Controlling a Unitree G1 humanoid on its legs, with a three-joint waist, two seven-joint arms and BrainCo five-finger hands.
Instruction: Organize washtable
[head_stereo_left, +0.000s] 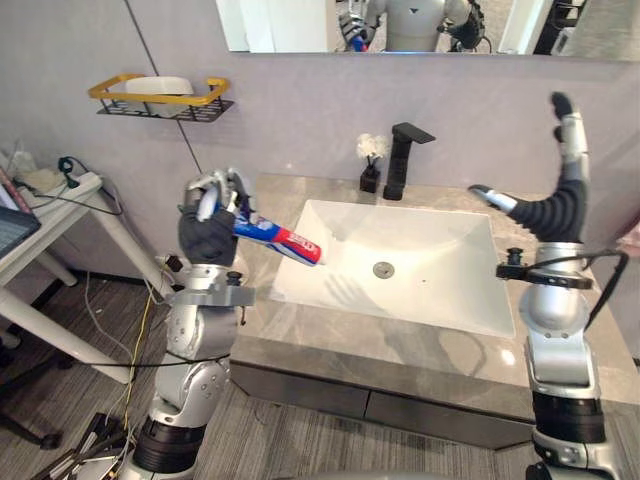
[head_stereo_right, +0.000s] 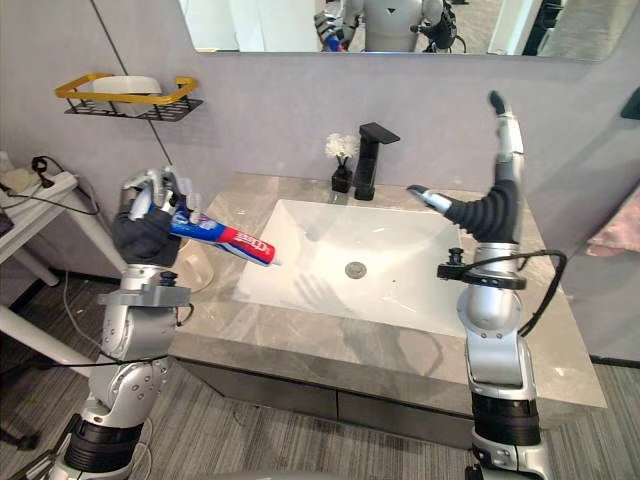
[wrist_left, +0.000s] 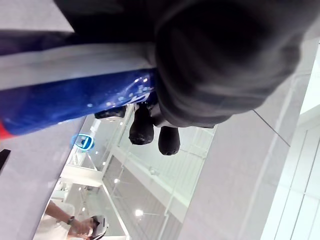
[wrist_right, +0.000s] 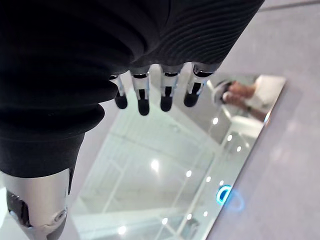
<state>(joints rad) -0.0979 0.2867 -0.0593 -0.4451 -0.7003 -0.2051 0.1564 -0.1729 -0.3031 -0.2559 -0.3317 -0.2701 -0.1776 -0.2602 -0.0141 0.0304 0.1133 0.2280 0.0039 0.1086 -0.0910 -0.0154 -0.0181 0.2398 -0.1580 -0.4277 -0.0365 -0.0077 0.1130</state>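
In the head view, the left hand (head_stereo_left: 210, 222) is raised at the left edge of the counter (head_stereo_left: 400, 350). Its fingers are curled round one end of a tube (head_stereo_left: 287, 241). The tube tilts down, with its far end out over the left rim of the sink (head_stereo_left: 445, 295). It is blue by the hand and has a red and white label toward the far end, but the print is too small to read. The right hand (head_stereo_left: 563, 165) is held up over the counter's right side with its fingers straight, thumb out and nothing in it. A black tap (head_stereo_left: 403, 158) stands behind the sink, with a small vase (head_stereo_left: 371, 168) of white flowers just beside it. A yellow-rimmed shelf (head_stereo_left: 160, 96) hangs on the wall to the left.

In the left wrist view, the tube (wrist_left: 65, 95) is a glossy blue band with dark fingertips (wrist_left: 141, 131) bent round it. Some white lettering can be made out on this part.

In the right wrist view, the fingers (wrist_right: 142, 97) stand in a straight row, touching nothing.
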